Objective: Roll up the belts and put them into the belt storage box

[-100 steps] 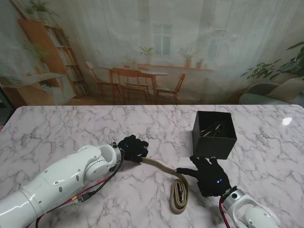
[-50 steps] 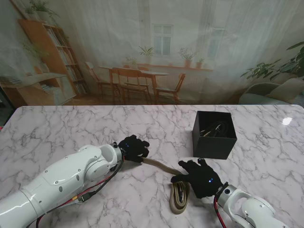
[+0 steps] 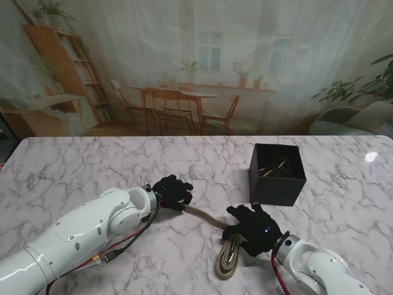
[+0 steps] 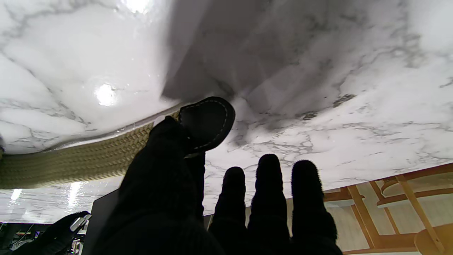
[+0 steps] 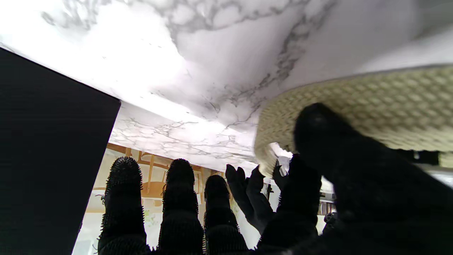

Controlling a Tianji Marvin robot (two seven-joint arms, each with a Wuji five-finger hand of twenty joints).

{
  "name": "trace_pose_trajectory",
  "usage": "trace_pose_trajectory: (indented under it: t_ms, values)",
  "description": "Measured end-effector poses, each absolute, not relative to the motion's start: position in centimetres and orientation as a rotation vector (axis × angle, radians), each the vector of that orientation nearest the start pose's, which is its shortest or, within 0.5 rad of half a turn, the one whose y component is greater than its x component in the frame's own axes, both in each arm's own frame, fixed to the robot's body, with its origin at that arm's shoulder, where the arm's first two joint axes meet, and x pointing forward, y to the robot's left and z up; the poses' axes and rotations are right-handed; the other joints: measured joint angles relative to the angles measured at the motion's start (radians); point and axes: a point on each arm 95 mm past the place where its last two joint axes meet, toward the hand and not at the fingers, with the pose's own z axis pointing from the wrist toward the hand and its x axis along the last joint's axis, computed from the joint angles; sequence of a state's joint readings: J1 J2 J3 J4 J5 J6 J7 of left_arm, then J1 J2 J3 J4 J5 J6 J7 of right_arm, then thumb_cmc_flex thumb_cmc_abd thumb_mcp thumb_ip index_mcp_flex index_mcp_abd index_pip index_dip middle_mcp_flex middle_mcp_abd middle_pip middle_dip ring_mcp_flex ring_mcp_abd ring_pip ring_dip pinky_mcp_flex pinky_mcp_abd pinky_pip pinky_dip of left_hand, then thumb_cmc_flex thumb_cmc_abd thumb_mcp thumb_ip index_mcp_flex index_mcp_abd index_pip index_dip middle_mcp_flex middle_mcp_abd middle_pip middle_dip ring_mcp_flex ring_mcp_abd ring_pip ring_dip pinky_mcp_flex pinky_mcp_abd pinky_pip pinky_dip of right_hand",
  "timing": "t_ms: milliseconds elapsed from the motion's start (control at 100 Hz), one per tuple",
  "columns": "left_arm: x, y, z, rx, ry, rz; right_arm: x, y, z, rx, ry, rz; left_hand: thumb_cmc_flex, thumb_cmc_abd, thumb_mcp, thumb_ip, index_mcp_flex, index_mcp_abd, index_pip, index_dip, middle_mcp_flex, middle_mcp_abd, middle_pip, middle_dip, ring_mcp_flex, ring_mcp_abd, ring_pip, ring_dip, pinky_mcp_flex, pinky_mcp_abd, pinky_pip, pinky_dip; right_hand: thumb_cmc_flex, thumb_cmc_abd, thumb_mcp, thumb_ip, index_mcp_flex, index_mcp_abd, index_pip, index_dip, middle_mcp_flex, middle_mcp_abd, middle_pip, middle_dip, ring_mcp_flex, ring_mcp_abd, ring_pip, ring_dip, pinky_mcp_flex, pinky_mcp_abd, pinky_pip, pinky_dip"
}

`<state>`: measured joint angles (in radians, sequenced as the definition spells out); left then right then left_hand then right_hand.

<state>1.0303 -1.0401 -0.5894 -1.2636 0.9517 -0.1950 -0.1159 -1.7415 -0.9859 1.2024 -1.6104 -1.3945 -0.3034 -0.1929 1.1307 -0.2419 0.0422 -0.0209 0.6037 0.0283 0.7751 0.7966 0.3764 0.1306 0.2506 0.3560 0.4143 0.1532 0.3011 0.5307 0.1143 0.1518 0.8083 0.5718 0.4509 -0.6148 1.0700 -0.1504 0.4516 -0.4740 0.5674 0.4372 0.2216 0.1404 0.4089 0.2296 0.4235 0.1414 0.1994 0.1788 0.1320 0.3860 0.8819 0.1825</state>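
Woven tan webbing makes up the belt (image 3: 209,219), which is seen in the lower middle of the stand view on the marble table (image 3: 92,166): one run stretches from the left hand (image 3: 172,190) toward the lower right of the frame, and from there the strap doubles back into a folded loop nearer to me. Its long axis is thus laid on a diagonal between the two hands. The left hand is closed on the strap's dark leather tip (image 4: 207,122) — in the left wrist view the thumb is pressed on that tip while the other fingers (image 4: 269,184) are stretched out flat. The right hand (image 3: 253,226) is set on the fold, its thumb laid over the webbing (image 5: 371,106) and the remaining fingers spread; a pinch is judged likely, though full closure cannot be told. The black belt storage box (image 3: 277,174) stands just beyond the right hand, toward the upper right, with something dark already inside. The right hand is the nearer to both fold and box, so rolling is judged to start there — toward the held tip.
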Motion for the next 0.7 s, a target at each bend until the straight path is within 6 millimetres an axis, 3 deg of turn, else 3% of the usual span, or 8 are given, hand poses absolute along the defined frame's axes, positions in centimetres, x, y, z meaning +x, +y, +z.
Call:
trace_pose_trajectory:
  t_ms: [50, 100, 270, 360, 390, 470, 540, 700]
  values:
    - [45.4, -8.2, -35.8, -0.786, 2.187, -1.331, 32.4, -0.2, -37.9, 0.691, 1.927, 1.423, 0.000, 0.000, 0.000, 0.000, 0.000, 0.000, -0.001, 0.000, 0.000, 0.000, 0.000, 0.000, 0.000, 0.000, 0.000, 0.000, 0.000, 0.000, 0.000, 0.000, -0.035, -0.002, -0.063, -0.027, -0.001, 0.001, 0.029, 0.013, 0.014, 0.006, 0.013, 0.003, 0.000, 0.003, 0.000, 0.000, 0.000, 0.001, 0.000, 0.000]
    - [45.2, -8.1, -35.8, -0.783, 2.192, -1.331, 32.5, -0.3, -37.9, 0.698, 1.914, 1.425, -0.001, 0.000, 0.000, 0.000, 0.000, -0.010, -0.007, 0.000, 0.000, 0.000, 0.000, 0.000, 0.000, 0.000, 0.000, 0.000, 0.000, 0.000, 0.000, 0.000, -0.070, -0.002, -0.106, -0.021, -0.001, 0.032, 0.068, 0.037, 0.028, 0.009, 0.023, 0.008, 0.005, 0.012, 0.000, 0.000, 0.001, 0.011, 0.000, 0.000]
    - [44.4, -8.1, -35.7, -0.746, 2.229, -1.327, 32.5, -0.6, -38.3, 0.738, 1.850, 1.433, -0.001, -0.006, 0.000, 0.000, 0.000, -0.010, -0.010, 0.000, 0.000, 0.000, 0.000, 0.000, 0.000, 0.000, 0.000, 0.000, 0.000, 0.000, 0.000, 0.000, -0.126, 0.022, -0.160, -0.007, 0.029, 0.261, 0.256, 0.144, 0.156, 0.016, 0.058, 0.021, 0.068, 0.017, 0.000, 0.000, 0.025, 0.013, 0.018, 0.000]
    - [43.9, -8.0, -35.9, -0.739, 2.250, -1.331, 32.5, -0.6, -38.8, 0.750, 1.812, 1.431, -0.001, -0.010, 0.000, 0.000, 0.014, -0.010, -0.010, 0.000, 0.016, 0.000, -0.001, 0.000, 0.004, 0.000, 0.000, 0.000, 0.000, 0.000, 0.000, 0.000, -0.132, 0.029, -0.159, -0.054, 0.036, 0.274, 0.349, 0.104, 0.279, -0.018, 0.066, 0.036, 0.131, 0.014, 0.001, 0.000, 0.041, 0.013, 0.029, 0.000]
    - [43.7, -8.0, -36.0, -0.737, 2.256, -1.333, 32.6, -0.6, -38.9, 0.751, 1.799, 1.428, -0.001, -0.010, 0.000, 0.000, 0.014, -0.008, -0.010, 0.001, 0.024, 0.000, -0.001, 0.000, 0.011, 0.000, 0.000, 0.000, 0.000, 0.000, 0.000, 0.000, -0.129, 0.029, -0.159, -0.075, 0.036, 0.274, 0.377, 0.087, 0.331, -0.055, 0.066, 0.039, 0.148, 0.012, 0.002, 0.001, 0.044, 0.013, 0.029, 0.000]
    - [43.2, -8.1, -36.2, -0.740, 2.265, -1.340, 32.7, -0.6, -39.0, 0.774, 1.767, 1.419, -0.001, -0.010, 0.000, 0.000, 0.023, 0.000, -0.010, 0.001, 0.024, 0.000, -0.001, 0.000, 0.012, 0.000, 0.000, 0.000, 0.000, 0.000, 0.000, 0.000, -0.101, 0.029, -0.166, -0.114, 0.036, 0.275, 0.435, 0.039, 0.479, -0.097, 0.097, 0.063, 0.220, 0.006, 0.021, 0.015, 0.063, 0.014, 0.037, 0.001]
    - [42.9, -8.3, -36.3, -0.756, 2.267, -1.359, 32.9, -0.7, -39.1, 0.814, 1.733, 1.412, -0.001, -0.011, 0.000, 0.000, 0.024, 0.001, -0.010, 0.001, 0.024, 0.000, -0.001, 0.000, 0.012, 0.000, 0.000, -0.002, 0.000, 0.007, 0.000, 0.000, -0.063, 0.029, -0.188, -0.127, 0.035, 0.275, 0.445, 0.024, 0.581, -0.129, 0.139, 0.097, 0.274, -0.016, 0.043, 0.037, 0.078, 0.023, 0.040, 0.003]
    - [42.2, -9.2, -36.7, -0.815, 2.292, -1.434, 33.1, -0.8, -39.2, 0.856, 1.682, 1.392, -0.002, -0.015, 0.000, 0.000, 0.036, 0.005, -0.012, 0.001, 0.024, 0.000, -0.001, 0.000, 0.012, 0.001, -0.003, -0.002, 0.000, 0.013, 0.000, 0.000, -0.018, 0.029, -0.205, -0.137, 0.022, 0.277, 0.453, -0.012, 0.768, -0.155, 0.245, 0.173, 0.370, -0.069, 0.081, 0.077, 0.094, 0.025, 0.050, 0.010]
